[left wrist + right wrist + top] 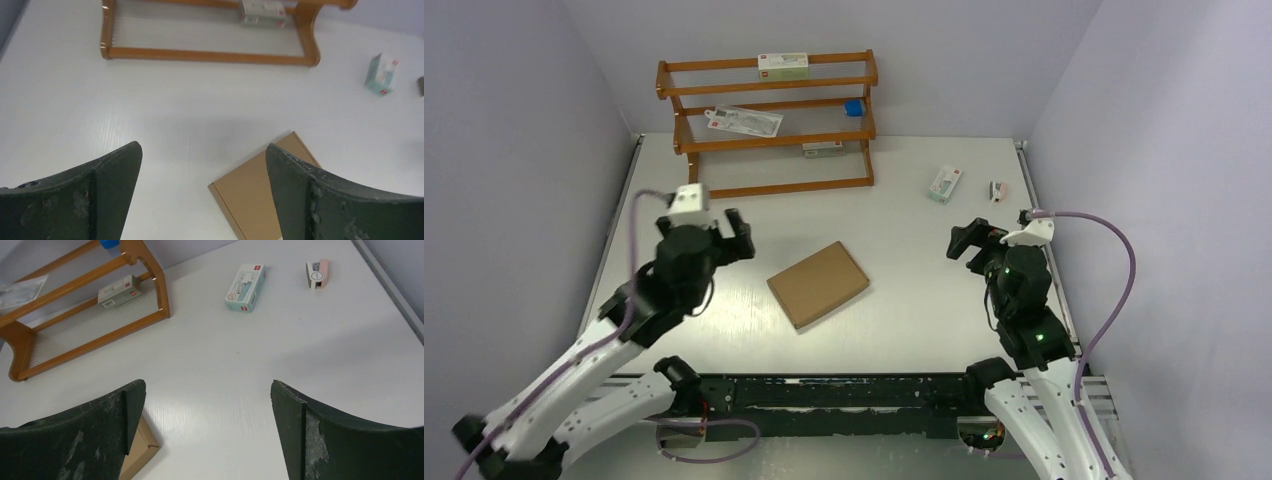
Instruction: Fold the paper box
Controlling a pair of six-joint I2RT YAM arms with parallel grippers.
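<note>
Paper box (pixel 818 284) lies flat mid-table, both grippers open

I see my left gripper (pixel 736 238) with its jaws spread wide and nothing between them, hovering above the table (pixel 894 210) near the box's left side. My right gripper (pixel 969 243) is likewise spread and empty, further off on the box's right. The box sits between them, closed and turned at an angle. Beyond it stand a wooden rack (pixel 769 110) and a small white-and-green carton (pixel 945 183).

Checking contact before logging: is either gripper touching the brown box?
No: the paper box lies alone between left gripper and right gripper, clear of both.
</note>
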